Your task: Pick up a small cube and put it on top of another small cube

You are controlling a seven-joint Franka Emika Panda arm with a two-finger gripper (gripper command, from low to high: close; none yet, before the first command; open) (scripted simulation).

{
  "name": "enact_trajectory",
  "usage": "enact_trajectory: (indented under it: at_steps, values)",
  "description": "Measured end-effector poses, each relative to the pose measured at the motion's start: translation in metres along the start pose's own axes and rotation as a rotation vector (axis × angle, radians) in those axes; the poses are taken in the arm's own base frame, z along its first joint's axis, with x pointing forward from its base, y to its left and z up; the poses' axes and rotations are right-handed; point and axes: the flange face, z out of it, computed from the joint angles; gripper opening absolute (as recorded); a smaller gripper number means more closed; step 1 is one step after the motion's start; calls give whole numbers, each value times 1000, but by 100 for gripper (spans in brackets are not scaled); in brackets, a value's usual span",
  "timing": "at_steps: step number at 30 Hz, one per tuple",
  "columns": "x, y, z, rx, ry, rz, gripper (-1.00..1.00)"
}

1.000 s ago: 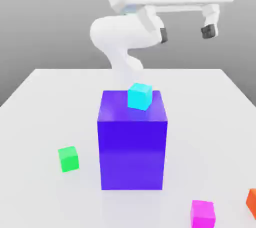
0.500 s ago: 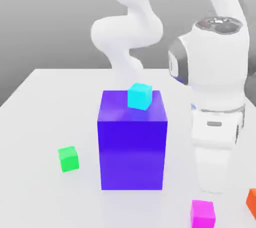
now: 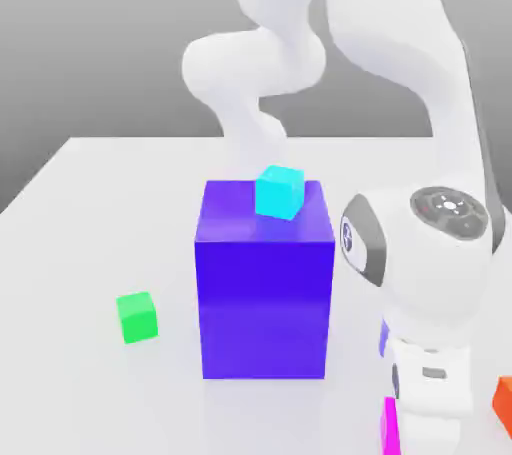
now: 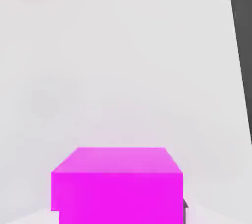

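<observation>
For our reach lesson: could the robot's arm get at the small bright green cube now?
Probably yes: the small bright green cube sits uncovered, though the big blue-purple block stands between, so it should swing around.

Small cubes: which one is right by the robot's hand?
The magenta cube, partly hidden behind the gripper in the exterior view; the green, cyan and orange cubes sit farther away.

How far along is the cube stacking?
No small cube is stacked on another yet. The gripper is down at the magenta cube, seemingly just gripping it. Left to do: lift it and set it on the green cube, whose top is bare.
</observation>
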Motion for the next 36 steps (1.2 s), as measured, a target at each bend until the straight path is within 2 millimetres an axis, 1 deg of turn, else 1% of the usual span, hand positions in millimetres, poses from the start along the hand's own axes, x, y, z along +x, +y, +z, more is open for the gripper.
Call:
enact_trajectory:
  at_steps: [3,4,5,6,8,10,12,13,15,17,19,21,22,25,28,31,33,36]
  values:
    - [0,0,-38,1,0,0,-100]
    - [10,-7,-53,-1,28,-18,-100]
    - [17,-4,-70,-5,61,-26,-100]
    - [16,6,-83,-11,83,-18,-100]
    - [2,36,-104,-22,110,16,-100]
    - [-19,68,-121,-36,130,58,-100]
    - [-45,100,-137,-51,148,108,-100]
    - [-62,121,-144,-60,156,144,-100]
    - [-96,152,-158,-77,172,203,-100]
    - [-129,176,-171,-96,189,253,-100]
    - [-158,189,-178,-109,195,287,-100]
    - [-188,197,-181,-118,194,319,-100]
    - [-204,199,-177,-116,183,341,-100]
    - [-258,200,-157,-94,130,420,-100]
    - [-309,191,-135,-61,75,501,-100]
    - [-356,172,-111,-17,20,579,-100]
    - [-365,166,-97,0,7,597,-100]
    - [-366,165,-76,7,7,601,-100]
